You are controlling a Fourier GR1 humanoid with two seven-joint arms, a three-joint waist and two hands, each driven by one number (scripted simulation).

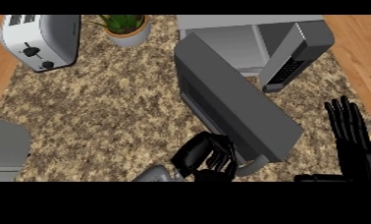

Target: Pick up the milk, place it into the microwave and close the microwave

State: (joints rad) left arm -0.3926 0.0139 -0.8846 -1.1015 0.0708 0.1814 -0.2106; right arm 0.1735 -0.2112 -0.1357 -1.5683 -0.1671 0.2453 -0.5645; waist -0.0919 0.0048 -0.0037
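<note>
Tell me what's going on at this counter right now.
The robot's left hand is at the outer end of the open grey microwave door, fingers curled by the door's handle. The grey microwave stands open behind it; no milk is visible from this angle. The right hand rests open, fingers up, at the right edge. A silver toaster and a potted green plant stand at the back of the speckled counter.

Even, soft light over the counter, no glare.

The speckled counter (109, 110) is lit evenly, with no bright spot to mark a lamp. The microwave door (232, 105) casts only a faint darkening beside it (its top face reads paler than its side). The toaster (39, 39) carries a mild sheen. Edges stay straight to the corners.
</note>
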